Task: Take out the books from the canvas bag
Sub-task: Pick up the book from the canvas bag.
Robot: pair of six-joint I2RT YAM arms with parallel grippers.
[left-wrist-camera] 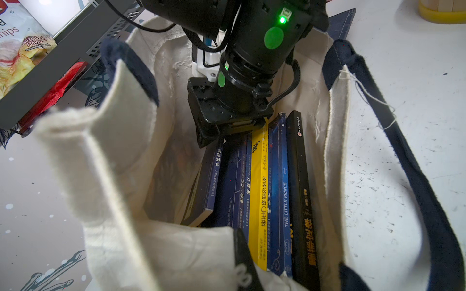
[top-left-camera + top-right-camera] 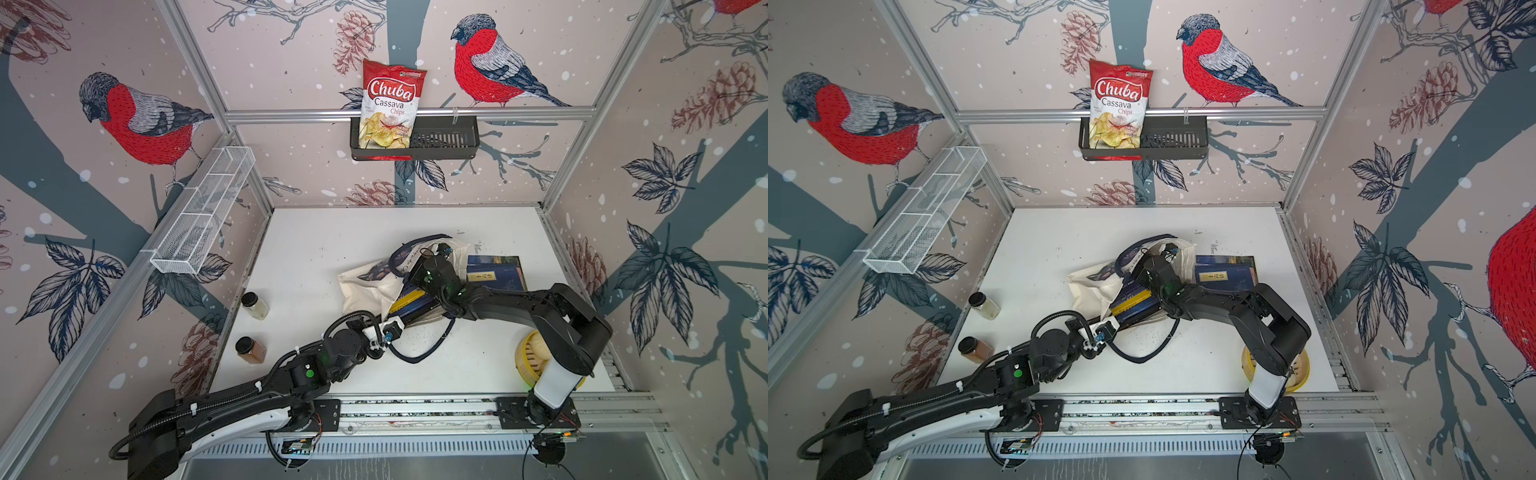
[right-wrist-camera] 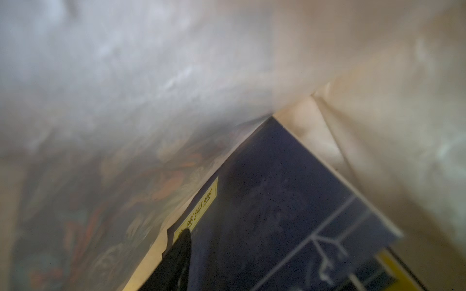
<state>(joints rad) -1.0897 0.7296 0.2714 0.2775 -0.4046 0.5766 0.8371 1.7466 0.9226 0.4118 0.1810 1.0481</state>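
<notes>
- The books [image 1: 262,186]: roughly 7 thin paperbacks stand packed spine-out inside the canvas bag [image 1: 106,156]. Most are navy, 1 spine is yellow and 1 black, and a blue one reads "The Little Prince".
- Loose books [image 2: 494,272]: at least 2 lie flat on the table [image 2: 316,249], just beyond the bag.
- Handling, as I judge it: each book looks light, stiff along the spine, bendable across the cover, and glossy enough to slip. Packed this tightly, neighbours may drag along. The best hold would be a pinch across 1 book's thickness at an exposed end, starting with the outermost, which leans free.
- Canvas bag: it lies slumped on its side mid-table. The cloth is soft and sags over the books.
- Right gripper [image 1: 237,126]: it reaches deep among the books. In the right wrist view 1 dark finger [image 3: 179,254] lies on a navy cover by its yellow label. I cannot tell whether the jaws clasp a book.
- Left gripper [image 2: 390,328]: closed, at the bag's near rim. It is probably holding the mouth open.
- In the way: a navy strap handle [image 2: 419,357] loops across the table before the mouth.
- Around, well apart: 2 jars [image 2: 255,305], a yellow round container [image 2: 530,361] partly under the right arm, and a chips packet [image 2: 390,104] in a black wall basket [image 2: 449,137].
</notes>
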